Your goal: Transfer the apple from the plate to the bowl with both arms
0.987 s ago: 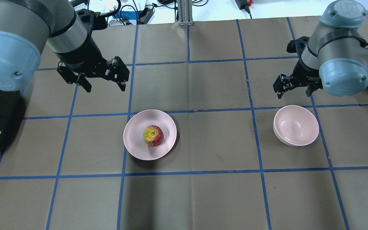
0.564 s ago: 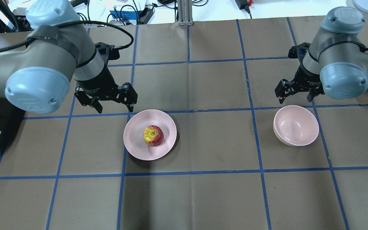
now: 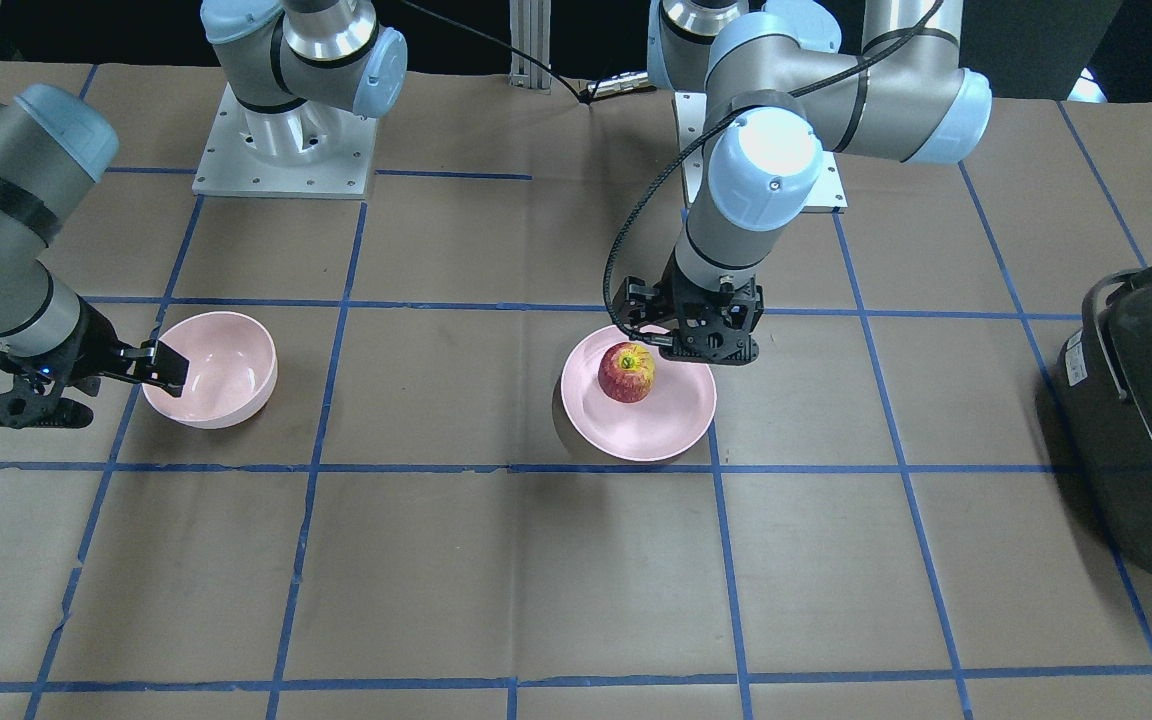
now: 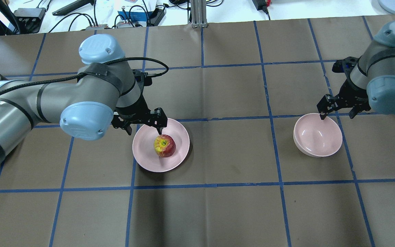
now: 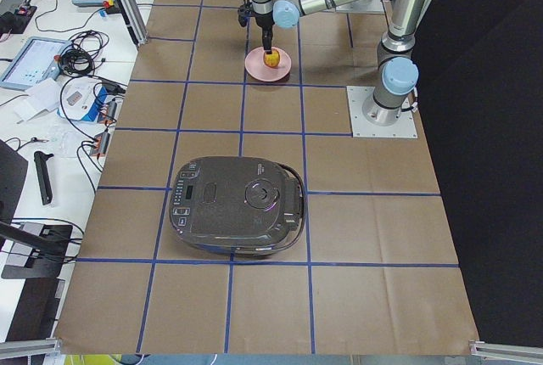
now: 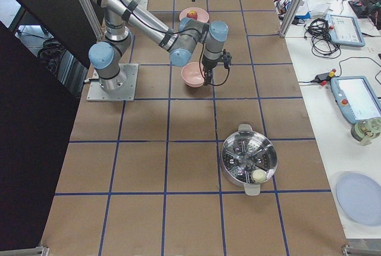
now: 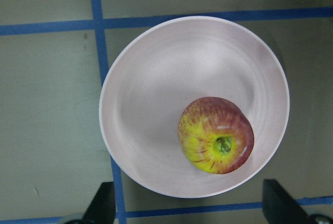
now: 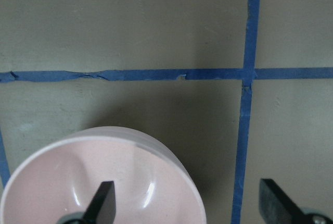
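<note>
Small red-and-yellow apple [image 4: 164,145] sits a bit off-centre on the flat pale pink plate [image 4: 147,156]. The left arm [image 4: 91,92] has its jaws spread wide over the plate's far rim, apple just ahead of them, not between. The right arm [image 4: 382,85] has its jaws spread too, straddling the deep pink bowl [image 4: 317,137] rim on the brown paper worktop [image 4: 231,154].

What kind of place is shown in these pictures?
Most likely a robotics lab: the left arm and right arm reach over a table gridded with blue tape, beside a bench holding cables and a tablet.
</note>
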Tool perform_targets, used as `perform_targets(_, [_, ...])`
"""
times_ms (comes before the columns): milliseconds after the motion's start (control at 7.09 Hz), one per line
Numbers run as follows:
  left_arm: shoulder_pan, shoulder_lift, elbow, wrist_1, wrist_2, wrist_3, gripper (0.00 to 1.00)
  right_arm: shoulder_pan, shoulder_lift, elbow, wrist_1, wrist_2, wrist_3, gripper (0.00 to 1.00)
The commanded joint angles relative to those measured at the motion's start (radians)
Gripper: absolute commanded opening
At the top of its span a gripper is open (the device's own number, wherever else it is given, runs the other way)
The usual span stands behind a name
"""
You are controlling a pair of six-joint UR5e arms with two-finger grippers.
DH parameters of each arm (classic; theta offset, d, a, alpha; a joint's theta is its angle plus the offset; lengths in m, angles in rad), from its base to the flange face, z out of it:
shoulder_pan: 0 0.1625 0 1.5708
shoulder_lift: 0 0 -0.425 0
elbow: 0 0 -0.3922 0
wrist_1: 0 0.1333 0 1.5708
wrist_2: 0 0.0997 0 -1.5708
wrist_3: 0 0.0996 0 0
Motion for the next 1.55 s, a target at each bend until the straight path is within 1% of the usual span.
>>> perform_targets(0, [-0.029, -0.071, -0.002, 0.078, 0.005, -0.023, 1.0, -0.012, 0.002, 0.07, -0.062, 0.003, -0.029, 0.84])
perform_targets(141, [-0.029, -0.09, -0.004, 0.093, 0.005, -0.019, 1.0, -0.012, 0.004, 0.09, -0.071, 0.001, -0.024, 0.81])
perform_targets(282, [-0.029, -0.105, -0.004, 0.098, 0.005, -0.02, 1.0, -0.012, 0.004, 0.098, -0.059, 0.0, -0.024, 0.72])
perform_targets(423, [-0.034, -0.129, -0.004, 0.104, 0.005, -0.02, 1.0, -0.012, 0.002, 0.102, -0.053, -0.014, -0.024, 0.14])
perform_targets(564, [-0.047, -0.151, -0.004, 0.107, 0.003, -0.022, 1.0, -0.012, 0.002, 0.101, -0.053, -0.016, -0.024, 0.0])
perform_targets(705, [-0.058, -0.171, -0.01, 0.126, 0.002, -0.02, 1.0, -0.009, -0.013, 0.087, -0.02, -0.017, 0.008, 0.0])
perform_targets(846, [-0.057, -0.174, -0.021, 0.153, 0.003, -0.004, 1.0, 0.004, -0.03, 0.043, 0.046, -0.002, 0.093, 0.0])
perform_targets(987, [-0.057, -0.176, -0.034, 0.181, 0.003, 0.009, 1.0, 0.033, -0.025, -0.011, 0.083, 0.009, 0.098, 0.0])
perform_targets(1128, [-0.057, -0.183, -0.042, 0.184, 0.003, 0.018, 0.92, 0.082, -0.022, -0.025, 0.085, 0.051, 0.15, 0.0])
perform_targets(1269, [-0.057, -0.195, -0.042, 0.198, -0.001, 0.023, 0.75, 0.153, -0.022, -0.03, 0.083, 0.084, 0.246, 0.0])
perform_targets(1410, [-0.057, -0.193, -0.042, 0.199, -0.001, 0.027, 0.62, 0.242, -0.019, -0.046, 0.076, 0.125, 0.349, 0.0])
